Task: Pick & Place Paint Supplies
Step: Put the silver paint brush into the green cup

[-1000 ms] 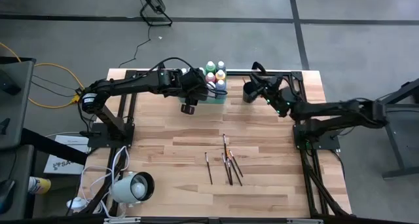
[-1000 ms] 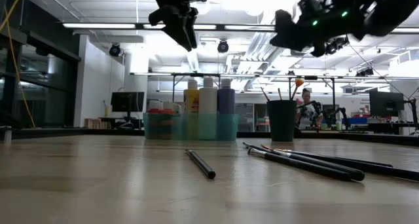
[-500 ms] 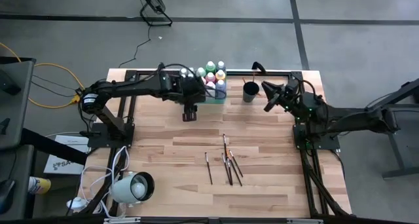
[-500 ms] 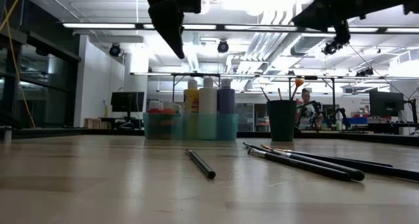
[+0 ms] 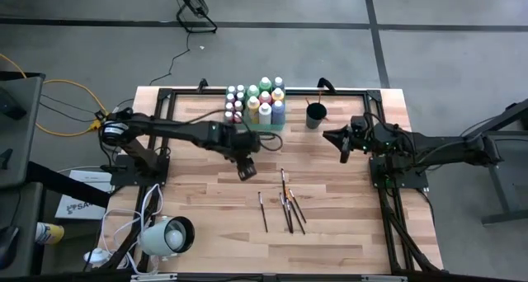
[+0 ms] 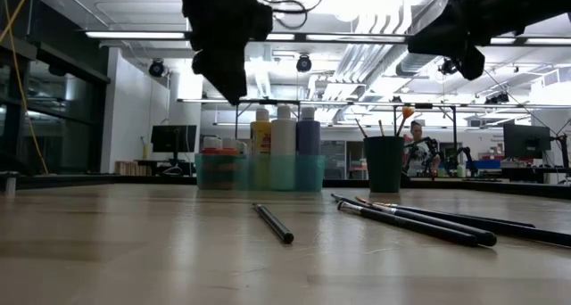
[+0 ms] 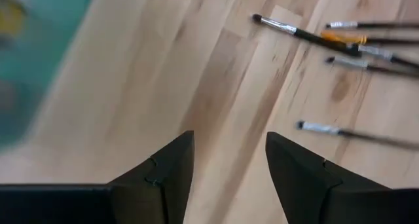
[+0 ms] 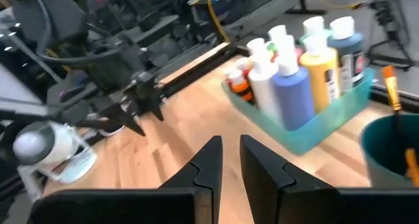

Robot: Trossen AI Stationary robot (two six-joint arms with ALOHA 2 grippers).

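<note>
Thin dark-handled paintbrushes (image 5: 285,206) lie loose in a close cluster on the wooden table (image 5: 198,208) nearest me, my left gripper (image 5: 246,171) hanging empty and spread just short of them, my right gripper (image 5: 344,145) empty and nearly closed beyond. Farthest back, small capped paint bottles (image 5: 260,102) stand in the translucent green tray (image 6: 259,172) beside the dark round cup (image 5: 314,115) holding brushes. Risk: the crowded brushes may scatter if my fingers straddle two; a second ago my left gripper was at the tray and my right at the cup.
</note>
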